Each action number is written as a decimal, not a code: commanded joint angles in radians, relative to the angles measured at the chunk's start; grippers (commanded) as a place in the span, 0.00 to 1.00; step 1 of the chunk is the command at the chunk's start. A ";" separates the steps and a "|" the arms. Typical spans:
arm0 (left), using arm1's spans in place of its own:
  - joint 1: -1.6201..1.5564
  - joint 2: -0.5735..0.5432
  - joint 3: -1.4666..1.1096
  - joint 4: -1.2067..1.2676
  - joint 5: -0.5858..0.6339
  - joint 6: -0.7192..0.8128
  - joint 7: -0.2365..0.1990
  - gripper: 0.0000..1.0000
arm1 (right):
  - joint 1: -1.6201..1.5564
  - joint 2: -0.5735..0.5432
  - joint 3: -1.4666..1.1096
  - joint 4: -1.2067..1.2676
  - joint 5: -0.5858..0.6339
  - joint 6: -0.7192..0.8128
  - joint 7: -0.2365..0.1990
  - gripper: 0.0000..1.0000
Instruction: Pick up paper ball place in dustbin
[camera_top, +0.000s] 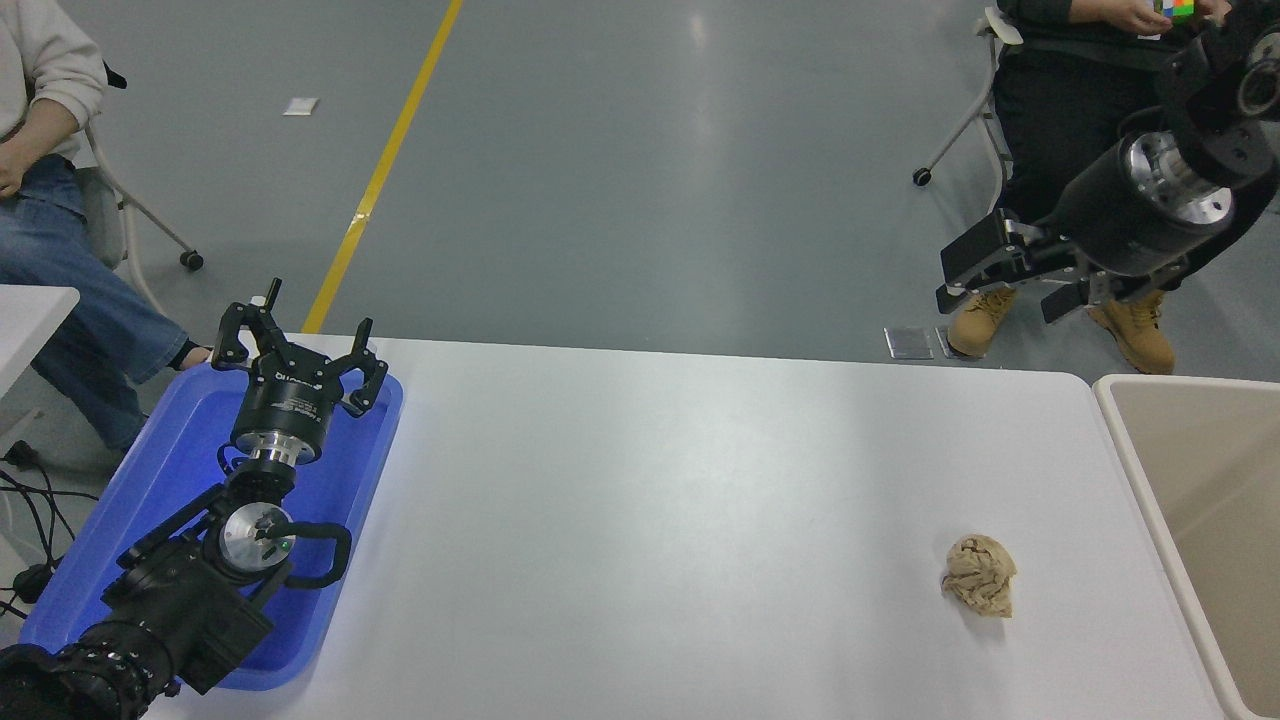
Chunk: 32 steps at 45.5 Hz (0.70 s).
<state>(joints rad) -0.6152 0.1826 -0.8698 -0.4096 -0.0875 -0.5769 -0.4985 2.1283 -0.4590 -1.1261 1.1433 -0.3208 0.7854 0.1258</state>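
Ball: we see the paper ball lying loose on the white table, toward its near right part, touched by nothing.
Bin: the dustbin stands at the table's right edge; the ball sits near its left wall but apart from it.
Right gripper: our right gripper hangs high in the air above the table's right part, fingers spread apart and holding nothing, pointing mostly down.
Left gripper: our left gripper is parked over the blue tray at the far left, fingers splayed, empty.
Key relation: from the right gripper the ball lies mostly straight below, almost directly in line, with little sideways offset.
Nearer arm: the right one, by a wide margin; the left is well apart, across the table.
Ball's shape: roughly round, slightly taller than wide in this view, so we judge no grasp direction is strongly favoured.
Step in hand: we judge the reach has not yet closed on the ball; pickup not done.
Next move calls for: lowering the right gripper to the ball, jaws still wide.
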 joint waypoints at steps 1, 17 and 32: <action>0.000 0.000 0.000 0.000 0.000 0.000 0.000 1.00 | -0.016 0.020 -0.014 -0.033 0.009 0.000 0.000 1.00; 0.000 0.000 0.000 0.000 0.000 0.000 0.000 1.00 | -0.117 -0.010 -0.004 -0.034 -0.007 0.000 0.000 1.00; 0.000 0.000 0.000 0.000 0.000 0.000 0.000 1.00 | -0.356 -0.006 0.006 -0.034 -0.073 -0.222 0.002 1.00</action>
<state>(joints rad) -0.6150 0.1825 -0.8697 -0.4096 -0.0876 -0.5769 -0.4985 1.9242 -0.4661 -1.1308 1.1105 -0.3593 0.7170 0.1265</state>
